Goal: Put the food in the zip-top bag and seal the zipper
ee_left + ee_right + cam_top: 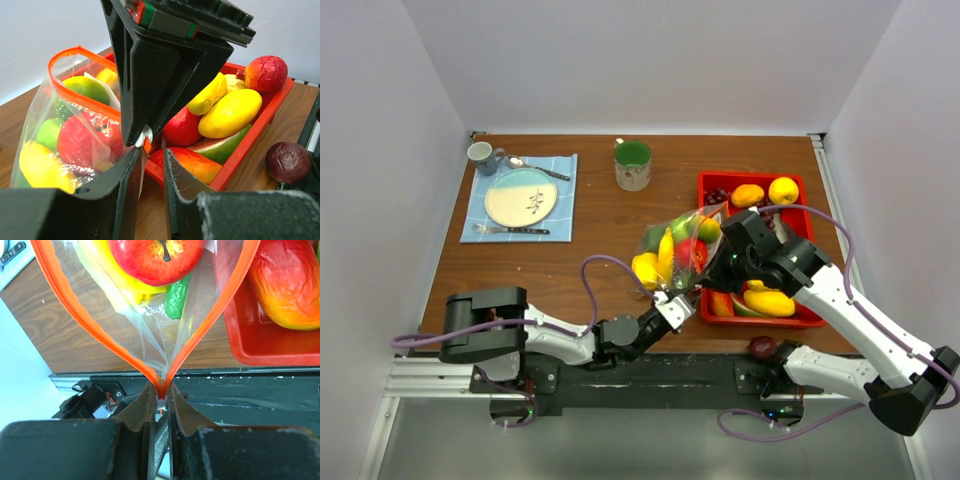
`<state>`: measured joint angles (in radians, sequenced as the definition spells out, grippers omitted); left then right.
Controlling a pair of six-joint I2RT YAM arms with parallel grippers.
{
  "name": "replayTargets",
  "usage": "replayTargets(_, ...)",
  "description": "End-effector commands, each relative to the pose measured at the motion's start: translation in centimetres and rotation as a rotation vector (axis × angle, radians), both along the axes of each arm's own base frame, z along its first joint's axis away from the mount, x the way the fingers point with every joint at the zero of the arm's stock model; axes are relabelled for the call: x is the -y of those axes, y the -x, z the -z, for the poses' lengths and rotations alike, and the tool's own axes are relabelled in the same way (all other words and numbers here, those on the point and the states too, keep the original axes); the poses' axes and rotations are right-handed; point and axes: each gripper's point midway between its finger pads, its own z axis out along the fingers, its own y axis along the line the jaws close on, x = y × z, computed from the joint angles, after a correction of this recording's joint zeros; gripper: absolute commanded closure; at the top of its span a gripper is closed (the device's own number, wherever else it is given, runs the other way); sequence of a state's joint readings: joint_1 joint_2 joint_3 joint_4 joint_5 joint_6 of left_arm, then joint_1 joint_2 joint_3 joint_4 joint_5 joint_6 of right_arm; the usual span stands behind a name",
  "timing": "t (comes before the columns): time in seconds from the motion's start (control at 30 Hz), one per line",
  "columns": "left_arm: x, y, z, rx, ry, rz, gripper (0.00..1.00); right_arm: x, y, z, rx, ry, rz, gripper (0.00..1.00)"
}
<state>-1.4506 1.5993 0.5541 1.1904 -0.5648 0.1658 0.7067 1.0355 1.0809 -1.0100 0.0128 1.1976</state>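
Clear zip-top bag (31,129) edged by an orange-red zipper (75,310), showing red, yellow, green food (82,142). Right of the black left gripper (153,151): red tray (740,177), purple fruit (287,162), brown wood-grain tabletop (250,205).

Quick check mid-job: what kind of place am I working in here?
Probably a lab test booth, not a kitchen: plain white walls box in the wooden table, and a metal mounting rail runs along its near edge.

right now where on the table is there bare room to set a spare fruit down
Bare wood: between the blue placemat and the bag, nearer than the green mug; between that mug and the red tray; the strip between placemat and left arm. Crowded: where the left gripper and right gripper meet at the bag, beside the tray.
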Motion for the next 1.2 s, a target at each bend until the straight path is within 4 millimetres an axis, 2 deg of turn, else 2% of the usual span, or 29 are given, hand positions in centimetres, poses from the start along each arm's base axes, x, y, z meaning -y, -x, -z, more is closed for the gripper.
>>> replayTargets(0.0,0.9,-0.4,-1.3,-0.013,0.067,-0.008,0.72,-0.8,-0.6,-2.4,0.044,-0.06,0.017,1.0)
replayTargets(0.2,0.3,-0.8,-1.5,-0.016,0.091,-0.034,0.74,-0.7,-0.5,-2.4,0.044,-0.06,0.017,1.0)
replayTargets(0.27,0.2,-0.9,-1.9,-0.008,0.096,-0.039,0.8,-0.8,-0.5,-2.4,0.043,-0.061,0.015,1.0)
replayTargets(0.4,-0.2,-0.8,-2.1,0.012,0.092,-0.037,1.0,-0.8,-0.7,-2.4,0.044,-0.061,0.019,1.0)
replayTargets(0.6,-1.0,-0.3,-2.2,0.032,0.1,-0.004,1.0,-0.9,-1.2,-2.4,0.056,-0.057,0.03,1.0)
replayTargets(0.77,-2.1,0.1,-2.5,0.033,0.109,0.005,1.0,-0.5,-2.7,-2.5,0.091,0.005,0.051,1.0)
replayTargets(1.1,-4.6,0.1,-2.9,-0.01,0.13,-0.02,1.0,2.0,-7.4,-3.3,0.155,0.098,0.124,1.0)
replayTargets(1.17,-5.1,0.1,-3.3,-0.015,0.14,-0.024,1.0,2.6,-8.6,-4.0,0.182,0.109,0.136,1.0)
